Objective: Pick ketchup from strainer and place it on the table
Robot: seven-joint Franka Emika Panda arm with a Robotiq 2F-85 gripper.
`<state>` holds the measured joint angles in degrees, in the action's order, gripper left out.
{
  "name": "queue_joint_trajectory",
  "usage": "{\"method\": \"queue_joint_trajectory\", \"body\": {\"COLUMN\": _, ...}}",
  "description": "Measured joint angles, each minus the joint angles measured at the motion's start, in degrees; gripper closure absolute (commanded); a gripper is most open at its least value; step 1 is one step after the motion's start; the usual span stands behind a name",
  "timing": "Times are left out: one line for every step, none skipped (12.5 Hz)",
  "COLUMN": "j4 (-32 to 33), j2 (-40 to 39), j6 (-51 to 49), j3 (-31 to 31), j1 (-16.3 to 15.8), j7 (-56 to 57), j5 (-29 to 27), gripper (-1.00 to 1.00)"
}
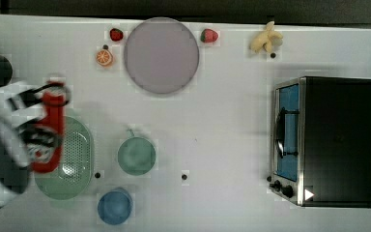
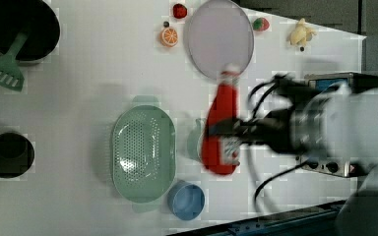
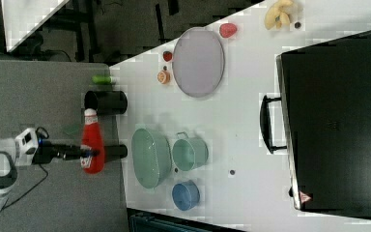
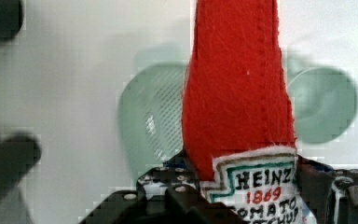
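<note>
Gripper (image 2: pixel 229 135) clamped, arm raised

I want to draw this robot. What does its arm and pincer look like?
The arm is chunky and white, ending in a silvery grey wrist ring. The pincer is black, with small silver screws on its body in the wrist view. Thin black cables loop around the wrist. The right view shows a small blue spot near the wrist.

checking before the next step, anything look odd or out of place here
Nothing spilled or damaged. The ketchup is held in the gripper above the table, clear of the empty strainer.
</note>
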<state>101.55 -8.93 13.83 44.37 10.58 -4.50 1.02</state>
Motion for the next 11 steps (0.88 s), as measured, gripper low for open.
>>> {"method": "queue_joint_trajectory", "body": {"j4": -0.1, "j2": 0.4, "j6": -0.1, "j3": -2.4, "j1": 1.3, "j7": 0.1, "j5": 0.1, "gripper": -0.21}}
{"method": "queue_joint_trajectory", "body": {"j4": -0.2, "j2": 0.5, "j6": 0.0, "j3": -4.3, "j1": 3.1, "j7": 0.8, "j5": -0.2, "gripper": -0.21}}
{"method": "queue_joint_trajectory", "body": {"j4": -0.1, "j2": 0.5, "j6": 0.0, "j3": -6.3, "j1": 4.8, "j7": 1.5, "j5": -0.3, "gripper": -0.21}}
{"method": "queue_joint_trajectory", "body": {"j4": 0.1, "j2": 0.5, "j6": 0.1, "j3": -9.1, "j1": 5.8, "j7": 1.9, "j5": -0.2, "gripper": -0.21}}
{"method": "queue_joint_trajectory", "body": {"j4": 0.4, "j2": 0.5, "j6": 0.0, "j3": -11.1, "j1": 7.2, "j7": 2.0, "j5": -0.1, "gripper": -0.21}}
{"method": "queue_joint_trajectory", "body": {"j4": 1.1, "j2": 0.5, "j6": 0.2, "j3": -12.7, "j1": 8.7, "j7": 2.4, "j5": -0.2, "gripper": -0.21}}
{"method": "queue_joint_trajectory", "body": {"j4": 1.7, "j2": 0.5, "j6": 0.2, "j3": -14.4, "j1": 9.7, "j7": 3.6, "j5": -0.2, "gripper": -0.21}}
{"method": "queue_joint_trajectory", "body": {"j4": 2.5, "j2": 0.5, "j6": -0.1, "j3": -15.9, "j1": 10.7, "j7": 5.5, "j5": -0.2, "gripper": -0.21}}
{"method": "queue_joint_trajectory", "body": {"j4": 3.3, "j2": 0.5, "j6": -0.1, "j3": -17.9, "j1": 11.0, "j7": 7.4, "j5": -0.2, "gripper": -0.21}}
{"method": "queue_joint_trajectory", "body": {"j4": 4.1, "j2": 0.4, "j6": 0.3, "j3": -19.9, "j1": 11.1, "j7": 9.0, "j5": -0.2, "gripper": -0.21}}
{"method": "queue_joint_trajectory", "body": {"j4": 5.6, "j2": 0.5, "j6": 1.9, "j3": -21.6, "j1": 11.3, "j7": 10.7, "j5": -0.4, "gripper": -0.21}}
